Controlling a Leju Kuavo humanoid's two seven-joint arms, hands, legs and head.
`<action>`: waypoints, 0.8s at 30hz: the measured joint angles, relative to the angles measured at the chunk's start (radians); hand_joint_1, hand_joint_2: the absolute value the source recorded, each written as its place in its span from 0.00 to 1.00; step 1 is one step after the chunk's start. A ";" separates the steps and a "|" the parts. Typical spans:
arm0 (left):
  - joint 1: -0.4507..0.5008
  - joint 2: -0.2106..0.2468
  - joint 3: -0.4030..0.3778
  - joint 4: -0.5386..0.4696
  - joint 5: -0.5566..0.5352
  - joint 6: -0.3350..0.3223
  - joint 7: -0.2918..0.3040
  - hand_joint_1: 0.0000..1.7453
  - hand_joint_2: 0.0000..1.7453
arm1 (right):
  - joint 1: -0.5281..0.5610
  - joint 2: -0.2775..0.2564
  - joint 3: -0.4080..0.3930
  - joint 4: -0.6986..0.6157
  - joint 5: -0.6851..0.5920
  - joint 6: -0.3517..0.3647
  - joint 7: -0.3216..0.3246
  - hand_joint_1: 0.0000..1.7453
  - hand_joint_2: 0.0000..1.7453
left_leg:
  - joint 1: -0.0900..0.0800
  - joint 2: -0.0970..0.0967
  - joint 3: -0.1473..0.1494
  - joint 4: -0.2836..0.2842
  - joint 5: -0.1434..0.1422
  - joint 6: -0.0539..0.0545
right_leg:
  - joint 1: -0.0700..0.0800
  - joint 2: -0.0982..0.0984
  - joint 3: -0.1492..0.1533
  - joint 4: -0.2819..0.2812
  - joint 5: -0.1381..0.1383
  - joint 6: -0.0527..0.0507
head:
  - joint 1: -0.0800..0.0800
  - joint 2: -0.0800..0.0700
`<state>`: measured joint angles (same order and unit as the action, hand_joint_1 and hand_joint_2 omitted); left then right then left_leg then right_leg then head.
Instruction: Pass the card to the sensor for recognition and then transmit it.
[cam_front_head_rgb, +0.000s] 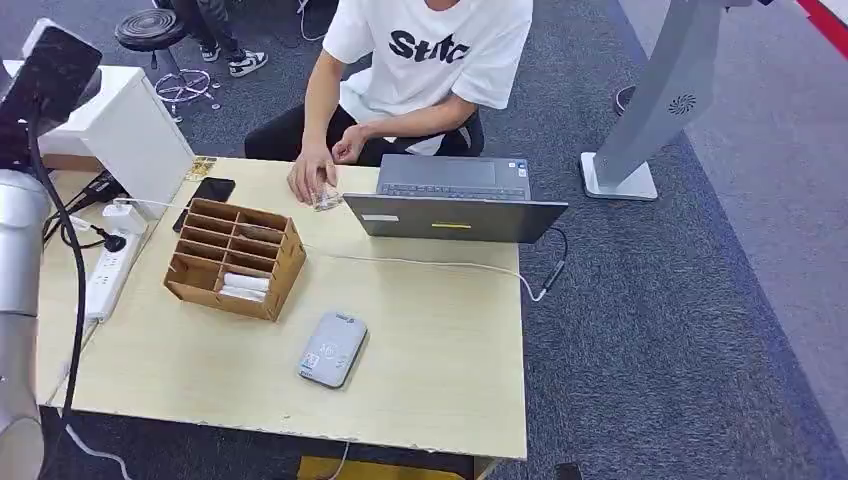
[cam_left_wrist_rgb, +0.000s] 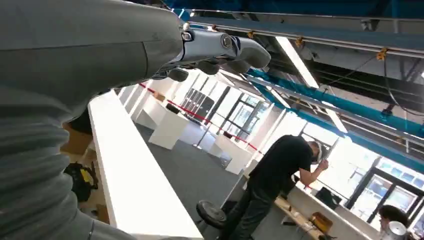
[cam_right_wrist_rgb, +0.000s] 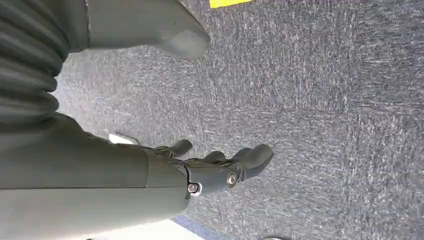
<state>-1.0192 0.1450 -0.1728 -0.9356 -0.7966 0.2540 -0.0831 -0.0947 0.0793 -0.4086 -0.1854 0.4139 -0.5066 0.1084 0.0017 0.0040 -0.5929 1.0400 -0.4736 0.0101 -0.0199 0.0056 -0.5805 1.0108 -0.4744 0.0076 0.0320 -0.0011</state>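
Silver and grey, the robot's left arm (cam_front_head_rgb: 18, 300) rises along the left edge of the head view, with a black cable running down beside it. In the left wrist view the left hand (cam_left_wrist_rgb: 215, 50) is lifted toward a ceiling of blue beams and strip lights, its fingers loosely curled with nothing in them, the thumb apart from the rest. The right hand (cam_right_wrist_rgb: 220, 167) hangs over grey carpet in the right wrist view, fingers gently bent and spread, holding nothing. On the pale wooden table (cam_front_head_rgb: 440, 370), nearest the robot, lies the grey card sensor (cam_front_head_rgb: 332, 349), flat and a little askew. Just beyond it, to the left, stands a brown wooden organiser (cam_front_head_rgb: 236, 258) with several compartments; white cards (cam_front_head_rgb: 246, 287) lie in its lowest slots on the near side. A white power strip (cam_front_head_rgb: 108, 275) sits along the table's left edge. Farther back a black phone (cam_front_head_rgb: 208, 193) lies behind the organiser, and an open grey laptop (cam_front_head_rgb: 455, 200) faces a seated person (cam_front_head_rgb: 420, 70) in a white T-shirt, whose hand (cam_front_head_rgb: 312, 182) rests on the table near a small clear object. A white cable (cam_front_head_rgb: 430, 264) runs across the tabletop from the organiser's side toward the right edge.
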 joint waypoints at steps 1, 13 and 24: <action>0.027 0.000 0.000 -0.021 0.016 0.004 -0.012 0.00 1.00 | 0.002 0.000 -0.003 0.000 -0.002 -0.001 -0.003 0.00 1.00 | 0.000 0.000 0.000 0.000 0.000 0.000 | 0.000 0.000 0.000 0.000 0.000 0.000 | -0.001 0.000; 0.550 0.046 0.077 -0.447 0.200 0.109 -0.182 0.00 1.00 | 0.019 0.001 -0.066 0.000 -0.021 -0.019 -0.037 0.00 1.00 | 0.000 0.002 -0.001 -0.001 -0.001 0.000 | 0.000 0.001 -0.001 -0.001 -0.002 0.000 | 0.000 0.000; 0.908 0.054 0.238 -0.669 0.290 0.130 -0.264 0.00 1.00 | 0.024 0.000 -0.114 -0.007 -0.024 -0.019 -0.048 0.00 1.00 | 0.000 0.002 0.000 -0.002 -0.001 0.001 | 0.000 0.001 -0.001 -0.001 -0.002 0.000 | 0.000 0.000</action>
<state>-0.1112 0.1987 0.0657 -1.6042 -0.5066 0.3838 -0.3468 -0.0712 0.0797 -0.5226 -0.1926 0.3903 -0.5261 0.0607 0.0017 0.0057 -0.5932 1.0384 -0.4750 0.0107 -0.0199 0.0063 -0.5812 1.0101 -0.4763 0.0073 0.0324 -0.0011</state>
